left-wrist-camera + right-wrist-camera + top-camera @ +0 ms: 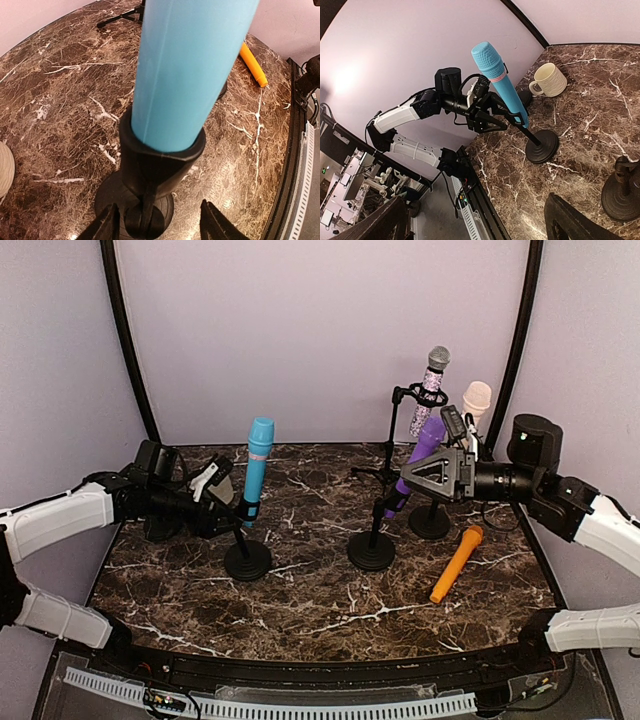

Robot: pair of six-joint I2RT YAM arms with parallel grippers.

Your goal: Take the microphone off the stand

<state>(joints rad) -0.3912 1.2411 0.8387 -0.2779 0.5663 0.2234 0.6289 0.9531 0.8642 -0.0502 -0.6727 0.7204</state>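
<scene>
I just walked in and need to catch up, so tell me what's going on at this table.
The left gripper is at the blue microphone, which sits in its stand. Its fingers straddle the black clip just under the microphone, though whether they press it is unclear. The microphone is not lifted out yet. The right gripper hangs open and empty over the table's right side, near a purple microphone.
</scene>
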